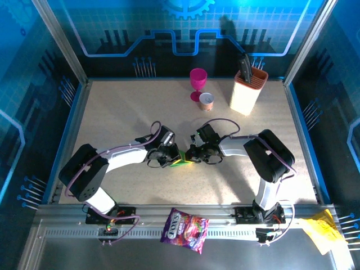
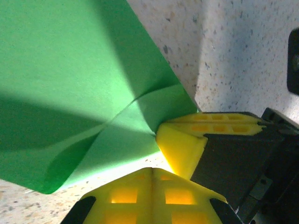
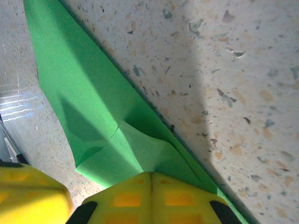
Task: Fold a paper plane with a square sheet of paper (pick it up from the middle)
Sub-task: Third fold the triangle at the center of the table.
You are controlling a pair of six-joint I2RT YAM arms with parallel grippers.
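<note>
The square sheet of paper (image 1: 181, 163) is bright green, folded into overlapping layers, and lies mid-table between the two arms. In the right wrist view the paper (image 3: 93, 107) runs as a long creased strip, and my right gripper (image 3: 152, 173) is shut on its near end. The left wrist view has the paper (image 2: 70, 84) spreading up and left, with the right gripper's yellow fingers (image 2: 184, 142) pinching its corner. My left gripper (image 2: 152, 169) is shut just short of the paper's edge, a strip of bare table between them. From above, the left gripper (image 1: 171, 158) and right gripper (image 1: 191, 157) nearly touch.
A pink goblet (image 1: 198, 83), a small copper cup (image 1: 206, 102) and a cream knife block (image 1: 247, 90) stand at the back. A purple snack bag (image 1: 184, 229) and crumpled yellow paper (image 1: 320, 232) lie on the front rail. Blue walls (image 1: 73, 112) fence the table.
</note>
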